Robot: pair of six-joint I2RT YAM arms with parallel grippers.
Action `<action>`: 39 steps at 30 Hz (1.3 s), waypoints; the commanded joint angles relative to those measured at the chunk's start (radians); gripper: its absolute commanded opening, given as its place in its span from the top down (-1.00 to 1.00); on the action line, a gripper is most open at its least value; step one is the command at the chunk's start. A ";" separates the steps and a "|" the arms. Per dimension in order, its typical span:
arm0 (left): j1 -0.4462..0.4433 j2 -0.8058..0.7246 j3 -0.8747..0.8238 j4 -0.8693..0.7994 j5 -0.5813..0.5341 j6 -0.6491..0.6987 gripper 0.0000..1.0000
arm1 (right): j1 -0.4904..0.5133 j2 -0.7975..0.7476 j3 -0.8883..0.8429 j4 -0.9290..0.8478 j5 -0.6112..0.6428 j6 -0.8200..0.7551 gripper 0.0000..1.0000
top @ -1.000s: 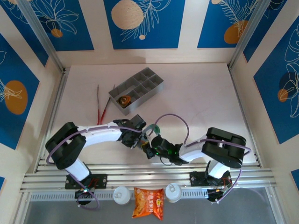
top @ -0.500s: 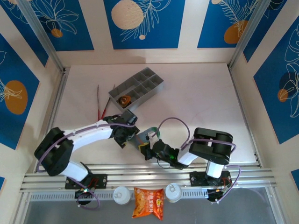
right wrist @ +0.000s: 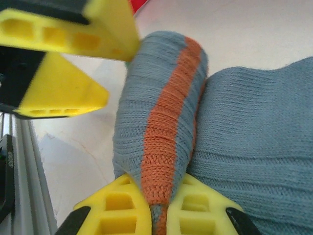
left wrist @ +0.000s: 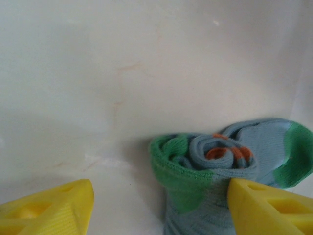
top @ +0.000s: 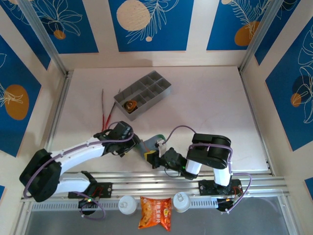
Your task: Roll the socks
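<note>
Pinching the rolled sock (right wrist: pixel 161 98) on its orange stripe, right gripper (right wrist: pixel 159 205) is clamped tight. Left gripper (left wrist: pixel 159 208) is spread wide around the roll. The sock lies on the table (left wrist: pixel 146 73), near edge, between the arms. It's soft, light and probably springs open, so grab across the whole roll.

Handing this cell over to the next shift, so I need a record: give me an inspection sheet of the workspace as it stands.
Surface: white table, faint smudges.
Job's things: grey-blue sock partly rolled near the front edge.
Clutter: brown-orange roll, perhaps tape, in the grey compartment tray; red-handled tongs; snack bag beyond the front rail.
Grippers: left gripper open, close to the sock; right gripper shut on the roll's end.
Cables: purple cables looped along both arms.
Surroundings: blue-patterned wall panels.
</note>
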 commanded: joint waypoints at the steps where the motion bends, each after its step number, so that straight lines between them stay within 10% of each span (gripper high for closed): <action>1: -0.002 0.055 0.018 0.119 0.060 0.035 -0.38 | 0.011 0.200 -0.060 -0.500 -0.192 0.088 1.00; 7: -0.034 0.121 -0.002 0.163 0.100 0.029 -0.07 | -0.004 0.199 -0.050 -0.509 -0.217 0.081 1.00; 26: -0.116 0.123 -0.024 0.115 0.089 0.132 -0.17 | -0.099 0.254 0.007 -0.582 -0.320 0.057 1.00; 35: -0.156 0.225 -0.028 0.116 0.133 0.164 0.17 | -0.124 0.255 0.053 -0.658 -0.342 0.031 1.00; 39: -0.161 0.279 -0.016 0.091 0.169 0.200 0.70 | -0.142 0.249 0.072 -0.693 -0.348 0.012 1.00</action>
